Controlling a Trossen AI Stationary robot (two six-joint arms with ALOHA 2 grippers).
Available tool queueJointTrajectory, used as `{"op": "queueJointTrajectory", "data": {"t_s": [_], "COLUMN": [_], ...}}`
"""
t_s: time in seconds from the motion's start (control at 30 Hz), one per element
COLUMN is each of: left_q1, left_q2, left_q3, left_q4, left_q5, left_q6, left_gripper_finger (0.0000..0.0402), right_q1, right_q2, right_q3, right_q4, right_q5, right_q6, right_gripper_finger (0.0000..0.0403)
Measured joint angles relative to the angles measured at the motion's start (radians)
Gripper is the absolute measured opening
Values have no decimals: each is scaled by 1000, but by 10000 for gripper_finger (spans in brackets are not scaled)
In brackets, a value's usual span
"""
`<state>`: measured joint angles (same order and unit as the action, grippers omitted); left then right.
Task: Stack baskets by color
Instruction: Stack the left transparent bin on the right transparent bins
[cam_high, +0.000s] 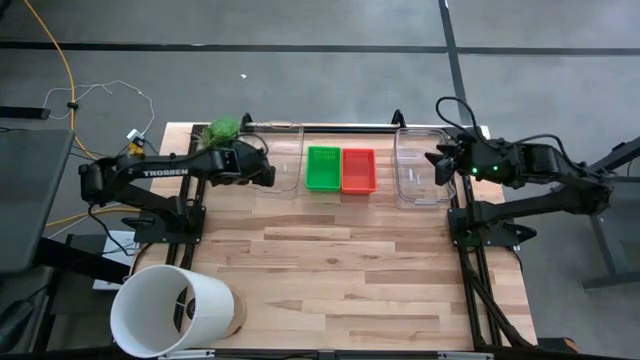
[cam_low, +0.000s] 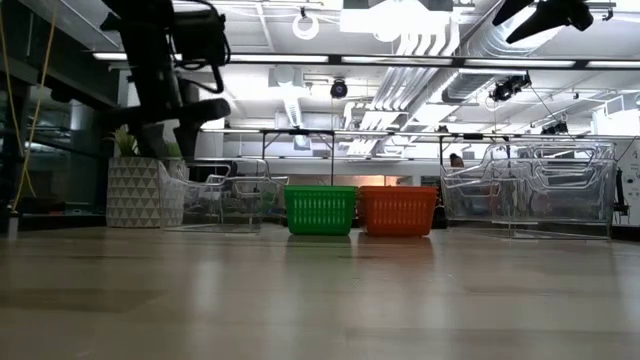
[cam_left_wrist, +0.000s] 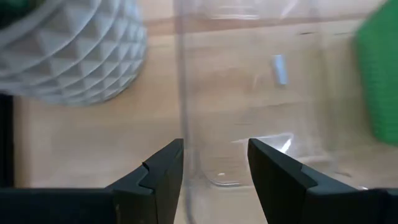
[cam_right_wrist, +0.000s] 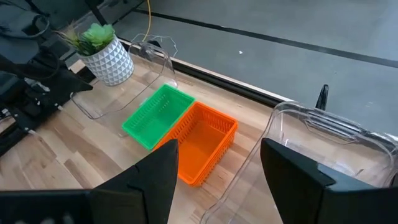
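At the table's near left corner, about 7 o'clock, a white bucket (cam_high: 172, 310) lies on its side with its mouth up and to the left. Up at 10 o'clock a green plant (cam_high: 222, 128) sits in a faceted pot (cam_left_wrist: 68, 50), touching nothing that I can see. The left gripper (cam_high: 268, 172) hangs just beside the plant, above the wall of a clear bin (cam_high: 283, 160); its 2 fingers (cam_left_wrist: 163, 171) stand apart with the bin's clear edge showing between them, and nothing is held.

At 12 o'clock, near the far edge, the green basket (cam_high: 323, 167) and the red basket (cam_high: 358, 169) stand side by side, touching, green on the left, both upright on the wood; in the low view the green basket (cam_low: 320, 210) and red basket (cam_low: 398, 210) rest flat on the table.

At 2 o'clock a second clear bin (cam_high: 421, 165) sits just right of the red basket. The right gripper (cam_high: 440, 163) hovers over that bin's right side, its fingers (cam_right_wrist: 155, 171) spread wide, empty, pointing toward the baskets
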<state>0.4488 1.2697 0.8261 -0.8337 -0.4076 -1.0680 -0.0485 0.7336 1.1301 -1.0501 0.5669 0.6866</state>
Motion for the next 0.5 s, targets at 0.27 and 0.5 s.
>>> {"op": "queueJointTrajectory", "data": {"t_s": [0.27, 0.5], "left_q1": [0, 17], "left_q2": [0, 0], "left_q3": [-61, -61], "left_q4": [48, 81], "left_q5": [-11, -33], "left_q6": [-55, -26], "left_gripper_finger": [165, 139], "right_q1": [0, 0], "right_q2": [39, 67], "right_q3": [0, 0], "right_q4": [1, 6], "right_q5": [-8, -20], "right_q6": [13, 14], "right_gripper_finger": [213, 213]}}
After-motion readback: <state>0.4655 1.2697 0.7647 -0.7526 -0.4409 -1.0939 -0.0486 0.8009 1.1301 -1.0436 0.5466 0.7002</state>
